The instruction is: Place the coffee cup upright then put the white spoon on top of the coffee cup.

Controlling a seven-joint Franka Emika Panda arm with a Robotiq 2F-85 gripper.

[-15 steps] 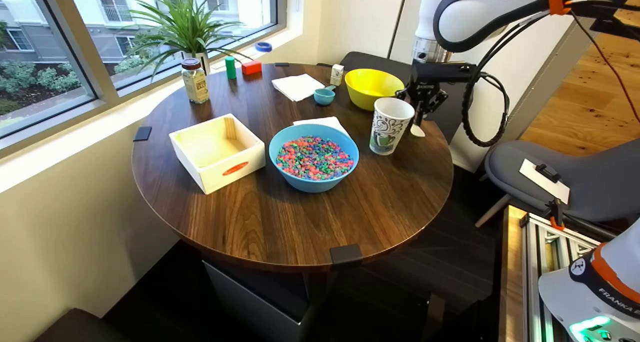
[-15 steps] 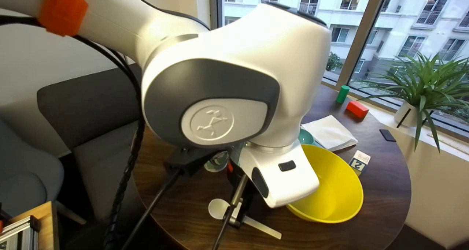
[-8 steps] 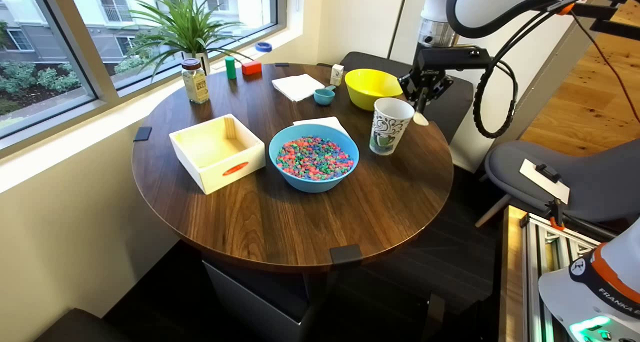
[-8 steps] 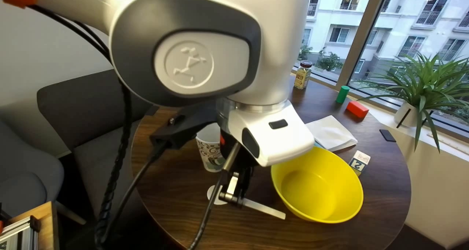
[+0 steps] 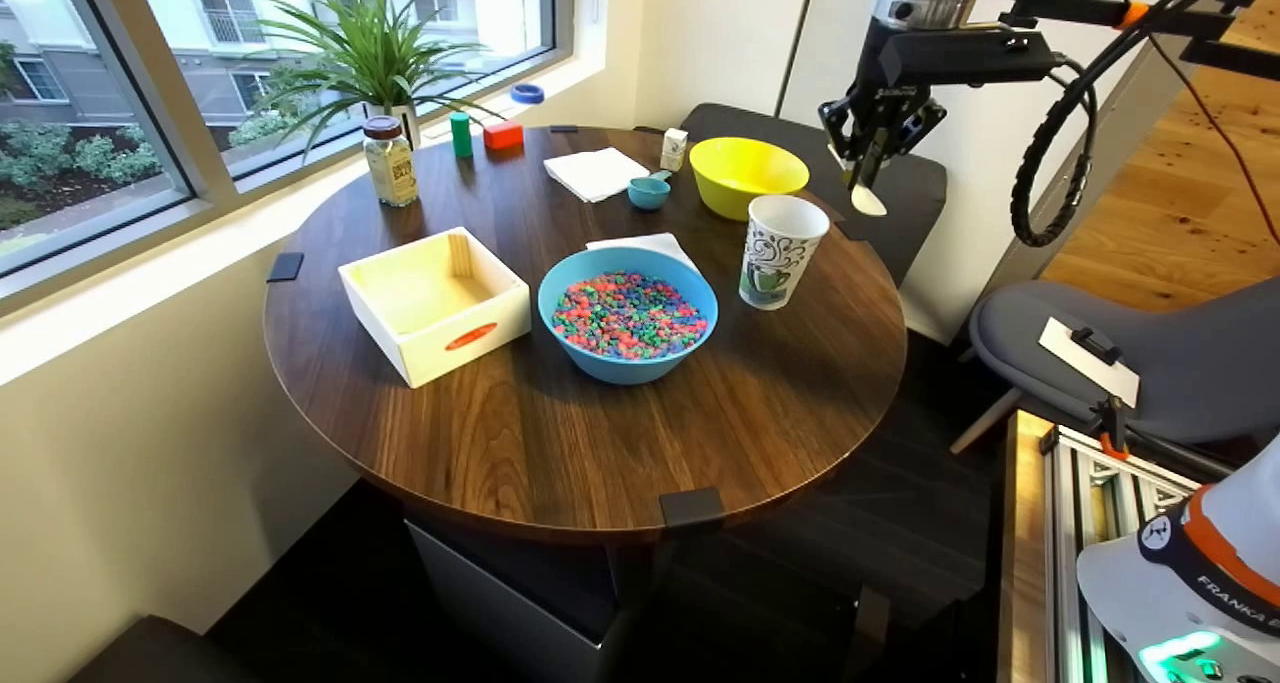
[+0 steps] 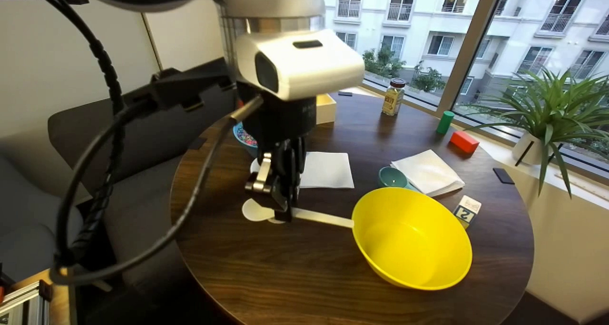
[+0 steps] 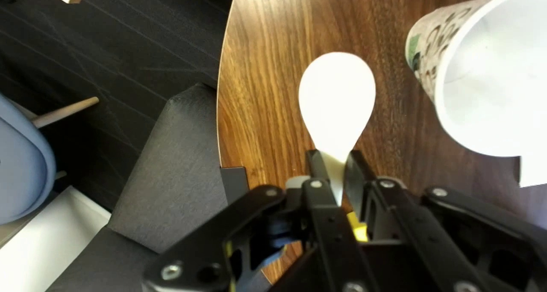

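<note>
The white coffee cup [image 5: 780, 255] with dark swirls and green print stands upright on the table in an exterior view. In the wrist view the cup [image 7: 453, 48] is at the upper right, its open rim towards the camera. In an exterior view the gripper mostly hides it. My gripper [image 7: 334, 159] is shut on the white spoon [image 7: 337, 99], bowl end pointing forward. In both exterior views the gripper [image 5: 864, 175] holds the spoon [image 6: 323, 217] roughly level above the table, beside the cup and apart from it. Its handle end shows near the yellow bowl's rim.
The yellow bowl [image 6: 414, 239] stands close to the spoon's handle. A blue bowl [image 5: 628, 365] of coloured bits and a wooden box [image 5: 470, 335] stand beyond the cup. White napkins [image 5: 596, 174], a teal scoop [image 5: 649, 194] and a letter block [image 6: 467, 210] lie farther back.
My gripper has risen from near the tabletop with the spoon held, away from the cup in an exterior view. The cup has stayed in place.
</note>
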